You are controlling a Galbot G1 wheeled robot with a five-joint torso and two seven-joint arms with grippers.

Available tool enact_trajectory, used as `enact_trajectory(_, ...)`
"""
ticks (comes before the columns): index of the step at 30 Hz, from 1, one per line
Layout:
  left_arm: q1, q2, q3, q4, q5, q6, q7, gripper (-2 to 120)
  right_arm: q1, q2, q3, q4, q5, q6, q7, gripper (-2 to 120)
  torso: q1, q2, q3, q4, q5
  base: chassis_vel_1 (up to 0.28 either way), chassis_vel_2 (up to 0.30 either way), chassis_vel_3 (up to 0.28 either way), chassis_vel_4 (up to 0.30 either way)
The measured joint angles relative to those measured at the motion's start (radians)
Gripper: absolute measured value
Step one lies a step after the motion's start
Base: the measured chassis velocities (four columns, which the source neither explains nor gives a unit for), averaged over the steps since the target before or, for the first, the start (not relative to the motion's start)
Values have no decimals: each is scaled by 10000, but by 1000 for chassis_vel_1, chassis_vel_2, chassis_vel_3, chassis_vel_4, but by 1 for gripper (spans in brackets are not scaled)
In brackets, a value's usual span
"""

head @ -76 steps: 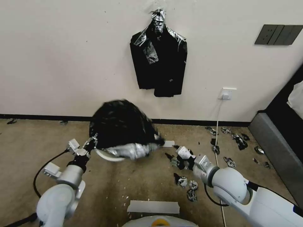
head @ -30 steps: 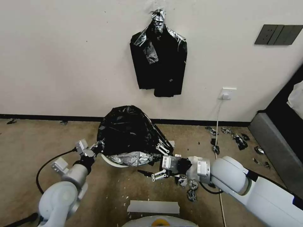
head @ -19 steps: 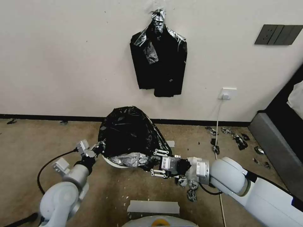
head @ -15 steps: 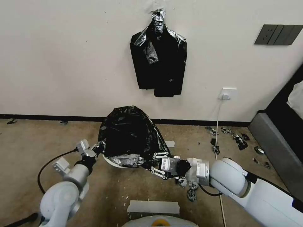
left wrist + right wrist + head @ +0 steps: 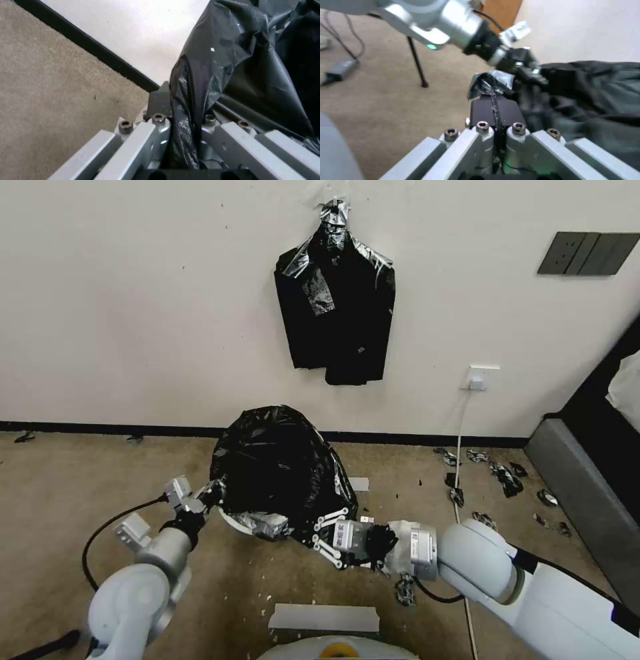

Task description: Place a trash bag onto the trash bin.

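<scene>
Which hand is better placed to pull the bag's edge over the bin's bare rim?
Likely left. The left hand pinches the trash bag right beside the bare rim of the trash bin; the right hand grips the hem farther along.

Glossy white rounded arms, black wrist cables, silver bolted end effector links

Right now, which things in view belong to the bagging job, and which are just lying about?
In the job:
trash bag, draped over the bin
trash bin, a sliver of rim showing
left tool, shut on the bag's edge
right tool, shut on the bag's edge

Lying about:
bundle of bags on the wall
plastic scraps on the floor
wall socket
</scene>
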Motion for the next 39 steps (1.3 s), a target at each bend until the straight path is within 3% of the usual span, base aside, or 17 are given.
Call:
enact_trajectory(10,4,-213,-13,-370,-889,194,-432,4,-81,167,-476,-935,-558,239,-215,0,0,0,0,0,1,0,0,0,0)
enact_trajectory(16,151,-654,7,-700,-1284,316,-796,4,-28,779,-487,-1947,-992,370,-194,0,0,0,0,0,1,0,0,0,0)
enact_trajectory(25,509,-1291,110,-1096,-1307,486,-934,4,125,1621,-471,-3271,-1673,548,-125,0,0,0,0,0,2,0,0,0,0)
enact_trajectory(32,845,-1727,123,-1516,-1257,616,-1053,4,217,2420,-130,-5105,-2454,912,16,0,0,0,0,0,1,0,0,0,0)
enact_trajectory(39,1012,-1961,192,-1704,-1232,670,-1064,4,269,2783,258,-6169,-2725,1127,100,0,0,0,0,0,1,0,0,0,0)
